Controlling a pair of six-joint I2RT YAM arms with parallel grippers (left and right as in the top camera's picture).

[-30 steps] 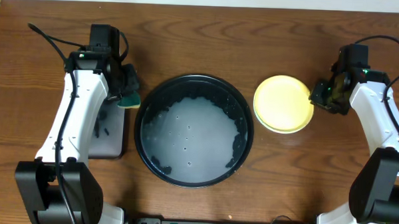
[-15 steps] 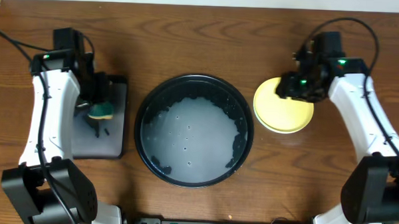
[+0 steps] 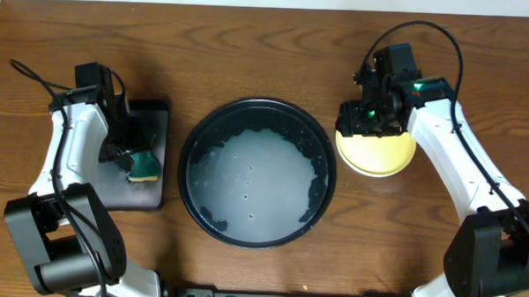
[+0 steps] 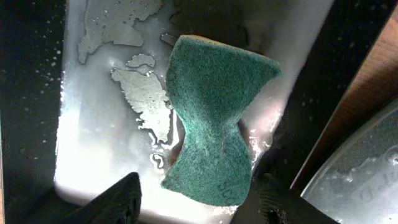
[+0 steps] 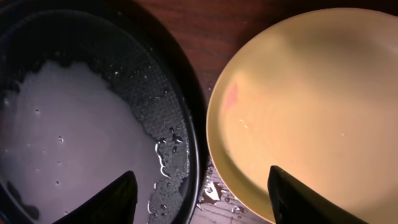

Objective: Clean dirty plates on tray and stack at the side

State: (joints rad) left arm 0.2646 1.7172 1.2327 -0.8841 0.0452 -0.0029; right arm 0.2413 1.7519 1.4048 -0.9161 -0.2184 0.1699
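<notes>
The round black tray (image 3: pixel 322 142) sits mid-table with soapy water pooled in it and no plate on it. A pale yellow plate (image 3: pixel 379 145) rests on the wood just right of it. My right gripper (image 3: pixel 354 116) hovers open over the gap between the tray's rim (image 5: pixel 189 130) and the yellow plate (image 5: pixel 311 106), with nothing between its fingers (image 5: pixel 112 200). My left gripper (image 4: pixel 196 202) stands open over a green sponge (image 4: pixel 214 124), which lies free on the small rectangular tray.
The small black rectangular tray (image 3: pixel 151 114) lies left of the round one, wet and foamy (image 4: pixel 99 124), with the sponge (image 3: pixel 144 167) near its right edge. Water drops lie on the wood between the round tray and the plate (image 5: pixel 214 193).
My left gripper has opened and let the sponge drop onto the rectangular tray. My right arm has swung left from the plate's right side to its left edge, jaws opening wider.
</notes>
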